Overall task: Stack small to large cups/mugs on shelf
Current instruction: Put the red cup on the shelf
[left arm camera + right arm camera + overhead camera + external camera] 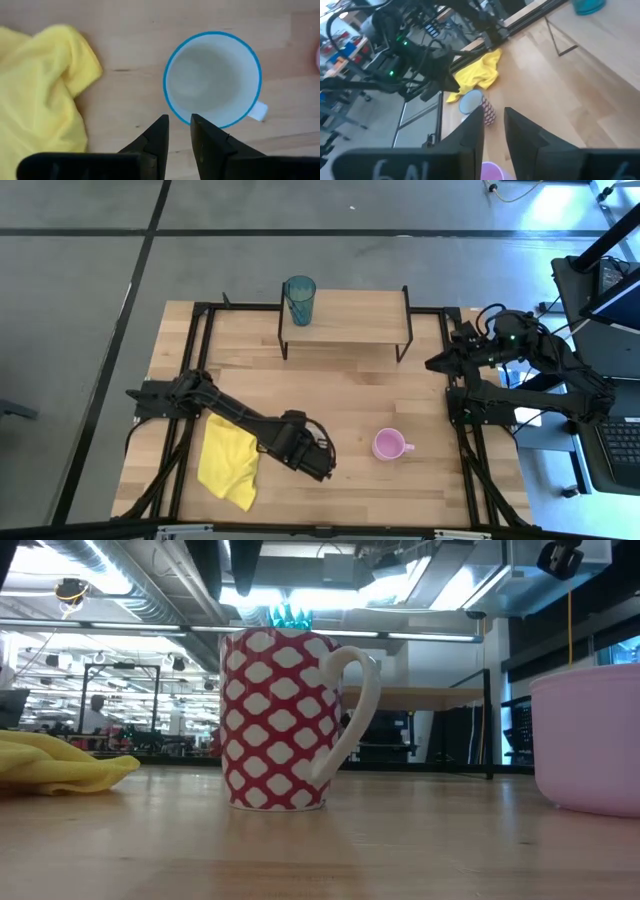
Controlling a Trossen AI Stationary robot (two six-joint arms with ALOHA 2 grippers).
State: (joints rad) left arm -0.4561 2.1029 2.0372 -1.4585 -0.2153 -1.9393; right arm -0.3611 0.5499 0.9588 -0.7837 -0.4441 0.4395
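Looking down over the table, I see the shelf standing at its far edge, near the middle, on thin black legs. My right arm waits folded at the table's right side, level with the shelf and well apart from every cup. My left arm reaches across the near half of the table. The cloth lies crumpled on the table beside that arm, near the front left. The tumbler stands upright on the shelf's left end, the only cup up there. The pink mug sits upright on the table in front of the shelf, right of centre, its handle pointing to the right. The patterned mug, red with white shapes, a white handle and a blue rim, stands upright on the table between the cloth and the pink mug, touching neither. From table height nothing grips it. My left gripper hangs over this mug's rim on the side away from the shelf, its fingers only a narrow gap apart with nothing between them, and the handle sticks out to one side of them. My right gripper also holds nothing, its fingers likewise set a narrow gap apart and pointing out across the table toward the patterned mug and the cloth.
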